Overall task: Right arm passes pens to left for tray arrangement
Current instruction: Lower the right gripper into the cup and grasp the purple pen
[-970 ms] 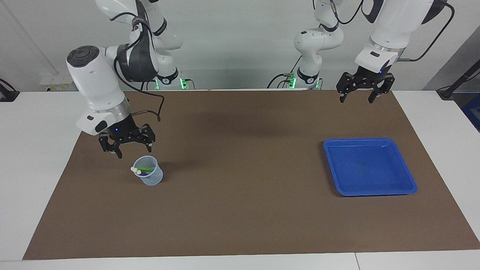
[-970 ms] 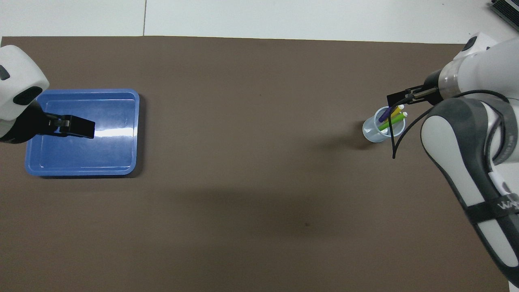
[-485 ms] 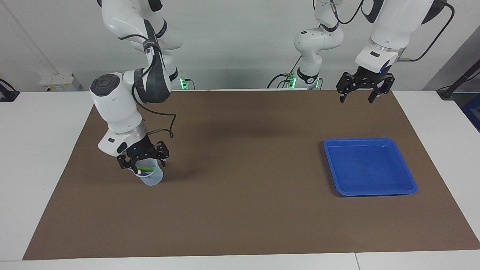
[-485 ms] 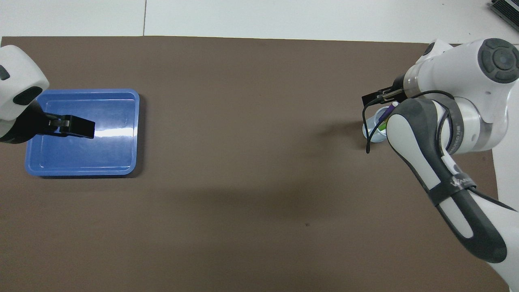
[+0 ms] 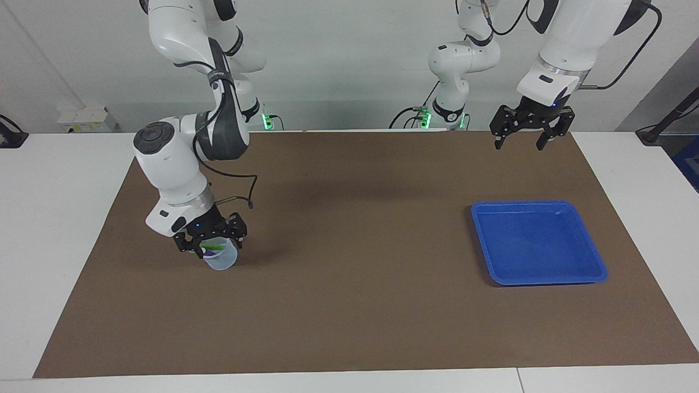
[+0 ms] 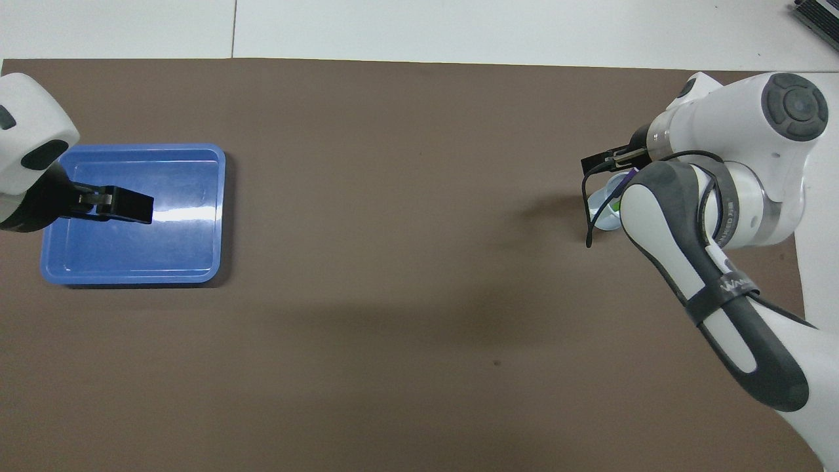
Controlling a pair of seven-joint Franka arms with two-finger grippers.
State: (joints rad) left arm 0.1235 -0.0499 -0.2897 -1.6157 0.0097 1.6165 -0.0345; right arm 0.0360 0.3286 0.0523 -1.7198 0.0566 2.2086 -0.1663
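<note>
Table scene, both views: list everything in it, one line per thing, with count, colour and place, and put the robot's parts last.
mat: one, brown, covering most of the white table.
tray: one, bright blue, on the mat toward the left arm's end; nothing visible in it.
cup: one, translucent bluish, on the mat toward the right arm's end.
pens: green and purple ones show in the cup; others hidden, so count unclear.
right gripper: one, black, open, down at the cup's mouth around the pen tops.
left gripper: one, black, open, raised over the tray; that arm waits.
</note>
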